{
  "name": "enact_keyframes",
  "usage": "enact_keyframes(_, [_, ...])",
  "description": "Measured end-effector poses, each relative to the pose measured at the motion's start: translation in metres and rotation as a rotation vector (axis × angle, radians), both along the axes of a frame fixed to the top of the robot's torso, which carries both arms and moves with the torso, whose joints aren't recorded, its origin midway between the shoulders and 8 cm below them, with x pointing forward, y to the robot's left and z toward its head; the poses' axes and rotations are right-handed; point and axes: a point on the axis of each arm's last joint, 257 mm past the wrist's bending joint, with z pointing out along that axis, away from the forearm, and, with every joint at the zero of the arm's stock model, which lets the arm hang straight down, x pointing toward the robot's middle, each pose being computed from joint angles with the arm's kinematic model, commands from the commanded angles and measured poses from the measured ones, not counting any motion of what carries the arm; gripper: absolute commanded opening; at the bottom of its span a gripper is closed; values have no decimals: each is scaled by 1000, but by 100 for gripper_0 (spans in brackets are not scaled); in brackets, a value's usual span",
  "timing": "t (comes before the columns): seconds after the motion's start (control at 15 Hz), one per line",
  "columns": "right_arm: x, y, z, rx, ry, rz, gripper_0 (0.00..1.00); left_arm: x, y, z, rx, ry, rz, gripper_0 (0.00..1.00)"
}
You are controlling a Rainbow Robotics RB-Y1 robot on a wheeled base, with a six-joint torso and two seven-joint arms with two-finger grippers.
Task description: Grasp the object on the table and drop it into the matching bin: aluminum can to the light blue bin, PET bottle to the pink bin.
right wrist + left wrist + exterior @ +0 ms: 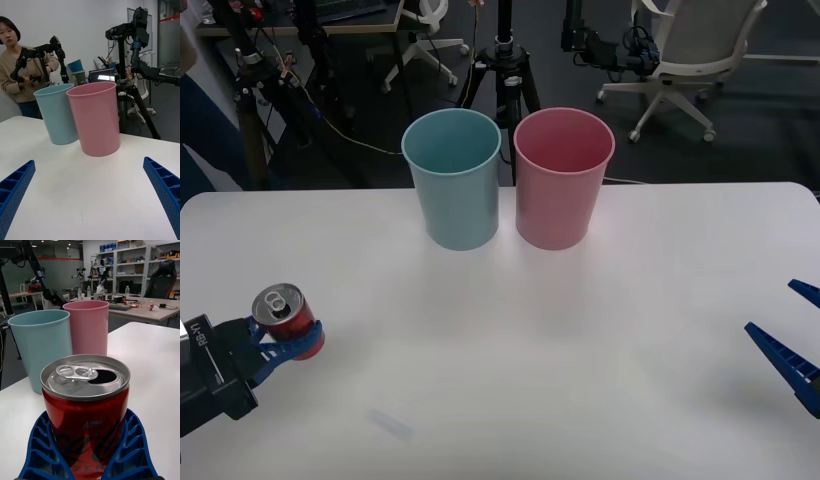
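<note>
The red aluminum can (286,315) is held upright above the table's near left, its silver lid and opened pull tab facing up. My left gripper (283,338) is shut on the can (87,416), its blue fingers (41,450) wrapping both sides of the can's body. The light blue bin (453,177) and the pink bin (563,176) stand side by side at the back middle of the white table (580,340), well beyond the can. My right gripper (798,340) hangs open at the right edge, its fingers (164,187) spread wide and holding nothing.
Tripods, cables and office chairs stand on the floor behind the table. In the right wrist view a person (17,71) stands behind the light blue bin (58,112) and touches nothing on the table. A faint smudge (392,424) marks the near tabletop.
</note>
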Motion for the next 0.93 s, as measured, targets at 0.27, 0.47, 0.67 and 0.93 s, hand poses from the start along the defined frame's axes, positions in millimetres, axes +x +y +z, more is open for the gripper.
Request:
enact_keyframes(0.27, [0, 0, 0, 0, 0, 0, 100, 17, -2, 50, -13, -48, -11, 0])
enact_keyframes(0.47, [0, 0, 0, 0, 0, 0, 100, 34, -5, 88, -13, -46, -44, 0])
enact_keyframes(0.67, [0, 0, 0, 0, 0, 0, 100, 57, -12, 120, -11, -23, -66, 0])
enact_keyframes(0.93, [0, 0, 0, 0, 0, 0, 100, 100, -31, 153, -47, -18, -77, 1])
